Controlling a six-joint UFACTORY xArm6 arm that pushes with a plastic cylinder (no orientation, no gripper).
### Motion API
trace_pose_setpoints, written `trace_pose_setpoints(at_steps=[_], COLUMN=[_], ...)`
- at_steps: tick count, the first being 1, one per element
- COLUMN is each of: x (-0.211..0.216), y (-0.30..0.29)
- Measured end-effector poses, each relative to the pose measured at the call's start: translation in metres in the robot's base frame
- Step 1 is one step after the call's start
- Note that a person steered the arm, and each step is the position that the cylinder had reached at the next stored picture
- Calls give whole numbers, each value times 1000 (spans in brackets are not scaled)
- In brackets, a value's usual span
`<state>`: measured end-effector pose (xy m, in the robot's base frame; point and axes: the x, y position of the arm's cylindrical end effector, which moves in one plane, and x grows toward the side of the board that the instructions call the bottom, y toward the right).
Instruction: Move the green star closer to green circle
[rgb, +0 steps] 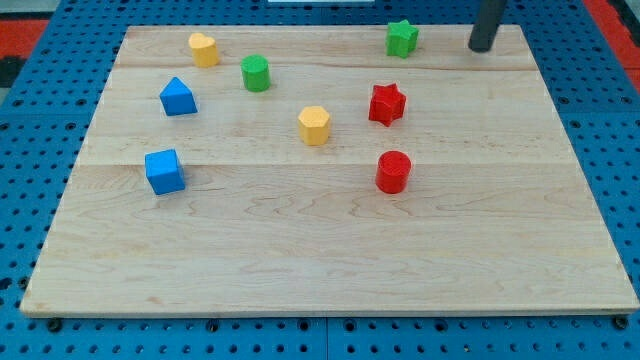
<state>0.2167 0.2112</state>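
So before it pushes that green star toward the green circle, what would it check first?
1. Green star in view, near the top: ok.
2. Green circle in view, to the star's left: ok.
3. My tip on the star's right, the side to push from: ok.
4. Tip touching the star: not ok, a gap remains.
5. Path between star and circle free of blocks: ok.
6. Yellow block just beyond the circle, risk of overshoot: cannot tell.

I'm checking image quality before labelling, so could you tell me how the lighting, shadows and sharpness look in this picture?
In the camera view the light is even and soft: each block, such as the green star and green circle, casts only a faint short shadow. The wooden board shows no strong glare. Block edges are fairly sharp; my tip looks slightly soft.
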Motion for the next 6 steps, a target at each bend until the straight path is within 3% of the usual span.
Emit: trace_pose_setpoints(at_steps=[1,3,6], x=[-19,45,7], y=[-43,-198,-283])
